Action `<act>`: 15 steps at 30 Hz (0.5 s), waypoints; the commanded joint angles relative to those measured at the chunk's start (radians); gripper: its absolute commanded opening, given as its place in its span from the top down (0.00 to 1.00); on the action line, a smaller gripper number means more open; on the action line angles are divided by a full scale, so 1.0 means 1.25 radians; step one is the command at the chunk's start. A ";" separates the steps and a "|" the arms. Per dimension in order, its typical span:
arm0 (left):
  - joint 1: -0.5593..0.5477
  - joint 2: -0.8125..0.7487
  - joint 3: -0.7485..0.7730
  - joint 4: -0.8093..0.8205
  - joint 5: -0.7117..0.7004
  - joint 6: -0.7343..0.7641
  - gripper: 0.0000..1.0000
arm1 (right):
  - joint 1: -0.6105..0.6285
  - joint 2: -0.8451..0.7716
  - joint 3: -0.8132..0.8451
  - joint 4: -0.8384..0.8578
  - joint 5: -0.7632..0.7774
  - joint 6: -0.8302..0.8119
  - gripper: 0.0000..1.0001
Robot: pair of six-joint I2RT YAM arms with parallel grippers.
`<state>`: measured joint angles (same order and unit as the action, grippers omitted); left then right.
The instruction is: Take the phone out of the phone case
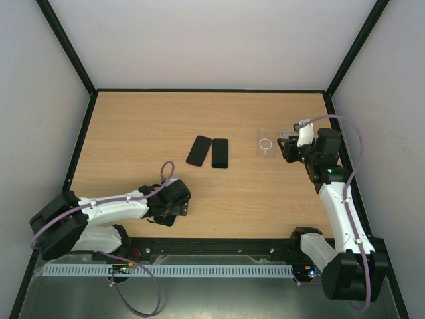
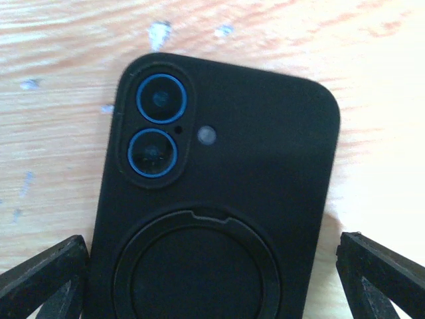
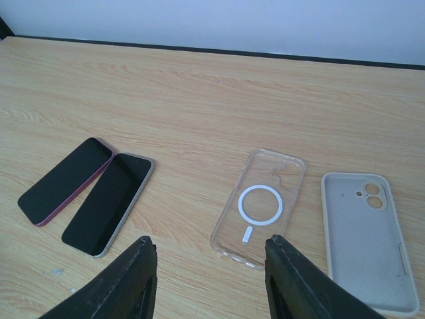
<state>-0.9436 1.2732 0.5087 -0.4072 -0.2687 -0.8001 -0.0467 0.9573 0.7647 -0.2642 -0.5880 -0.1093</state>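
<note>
A black phone case (image 2: 219, 199) lies back up on the wood and fills the left wrist view. It has a round ring stand, and the phone's two blue-ringed lenses (image 2: 161, 98) show through its cutout. My left gripper (image 2: 212, 279) hangs right over it, open, with one black finger (image 2: 40, 276) on each side of the case's lower half. From above, the left gripper (image 1: 169, 203) hides part of this case. My right gripper (image 1: 290, 149) hovers at the right of the table, open and holding nothing, seen also in its own view (image 3: 211, 266).
Two bare phones (image 1: 198, 150) (image 1: 220, 153) lie screen up side by side mid-table. A clear case (image 3: 260, 206) with a white ring lies before the right gripper, and a pale grey empty case (image 3: 365, 242) lies to its right. Black frame rails edge the table.
</note>
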 commanded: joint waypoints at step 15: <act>-0.060 0.133 0.104 -0.171 0.148 -0.037 0.01 | -0.003 0.005 0.002 -0.012 -0.007 -0.013 0.55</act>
<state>-1.0119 1.3678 0.6254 -0.5064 -0.1314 -0.8093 -0.0467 0.9642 0.7647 -0.2642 -0.5892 -0.1104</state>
